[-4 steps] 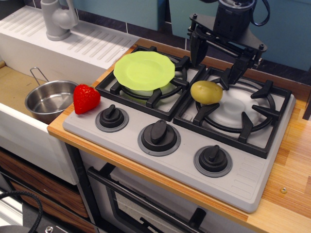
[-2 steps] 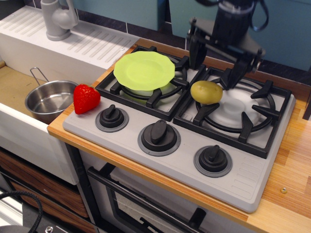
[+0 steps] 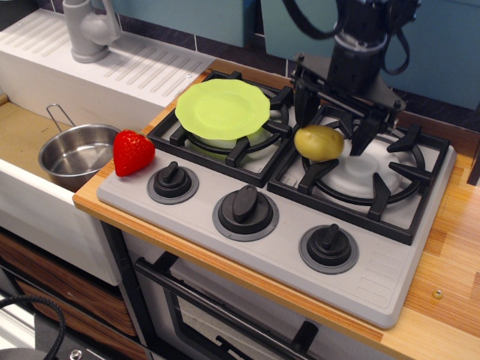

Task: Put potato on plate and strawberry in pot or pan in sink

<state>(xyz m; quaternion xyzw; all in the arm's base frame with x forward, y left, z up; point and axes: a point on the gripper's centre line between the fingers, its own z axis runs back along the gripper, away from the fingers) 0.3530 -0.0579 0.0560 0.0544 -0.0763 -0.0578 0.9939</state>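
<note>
Potato (image 3: 319,142) on right burner grate

A single fixed view covers the scene. The camera sits high, in front of the stove (image 3: 300,187) and off to one side, looking down obliquely across the worktop (image 3: 450,247). It stands at moderate range: the whole hob fills the middle of the frame, and the oven door shows below it. The hand (image 3: 330,124) appears in the upper part of the frame, towards the far side of the hob, with its arm cut off by the top edge. Left of the hand in the frame lie the plate (image 3: 223,109) and, farther left, the sink (image 3: 30,142). No second view is supplied, so no overlap exists.
</note>
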